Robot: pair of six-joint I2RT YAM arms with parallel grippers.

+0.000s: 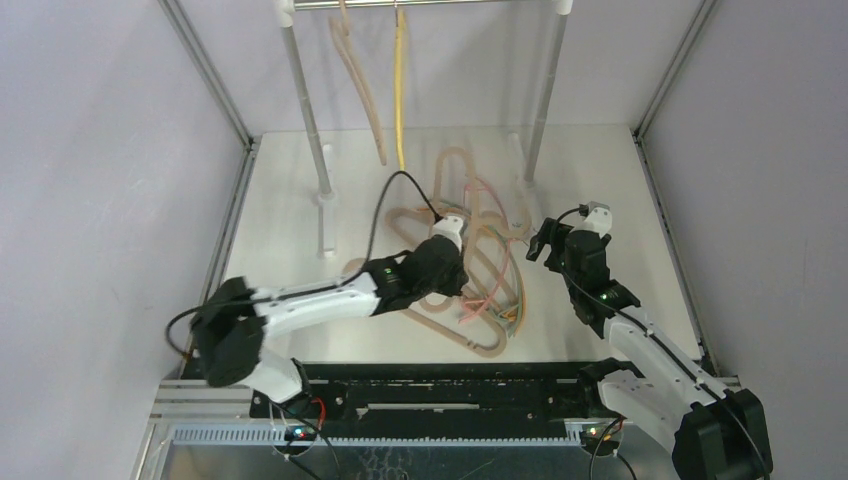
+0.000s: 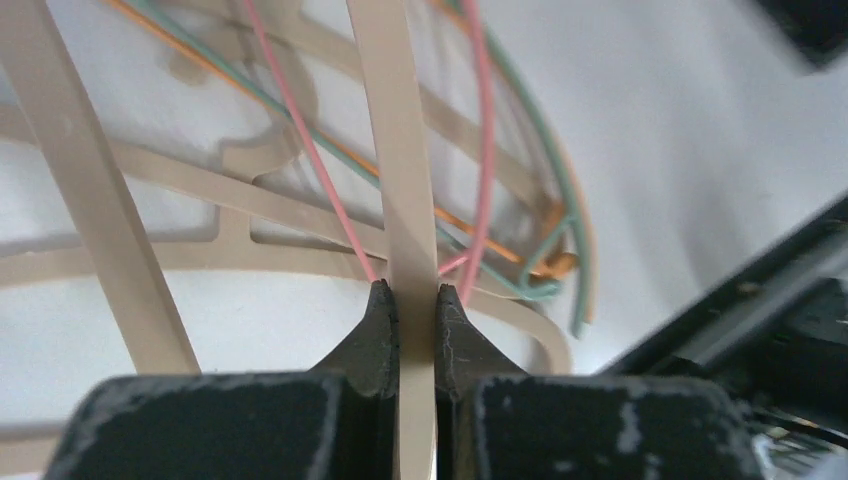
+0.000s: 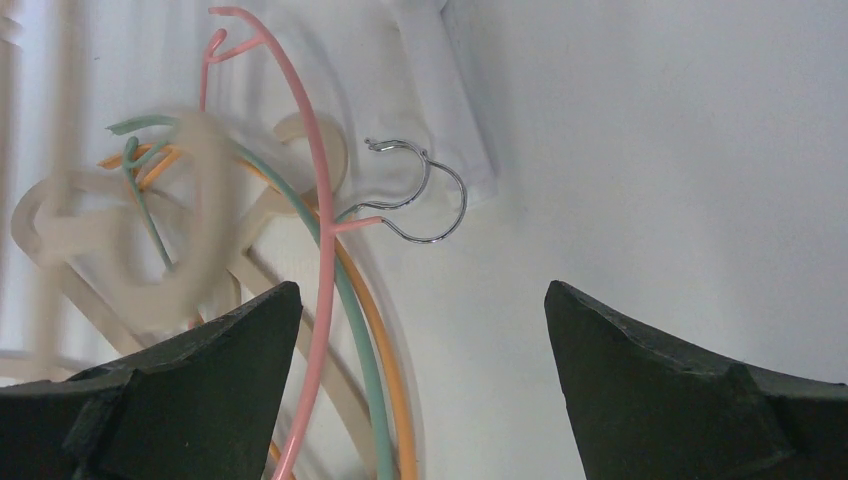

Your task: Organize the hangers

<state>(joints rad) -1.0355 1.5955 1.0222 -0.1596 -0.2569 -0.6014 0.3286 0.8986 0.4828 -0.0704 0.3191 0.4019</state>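
A tangle of hangers [image 1: 480, 270] lies mid-table: several thick beige ones with thin pink, green and orange ones among them. My left gripper [image 1: 447, 262] is shut on a beige hanger's bar [image 2: 400, 180]; pink [image 2: 300, 130], green [image 2: 545, 170] and orange [image 2: 470, 235] hangers lie under it. My right gripper [image 1: 545, 245] is open just right of the pile; its wrist view shows the pink [image 3: 315, 260], green [image 3: 362, 330] and orange [image 3: 390, 350] hangers between the fingers [image 3: 230, 350] and metal hooks [image 3: 425, 195]. A beige [image 1: 362, 85] and a yellow hanger [image 1: 401, 80] hang on the rail.
The white-and-metal rail frame [image 1: 305, 110] stands at the back, its feet [image 1: 327, 215] on the table. Metal posts [image 1: 215, 80] and grey walls bound the sides. A black rail [image 1: 440, 390] runs along the near edge. A black cable [image 1: 385, 195] loops over the left arm.
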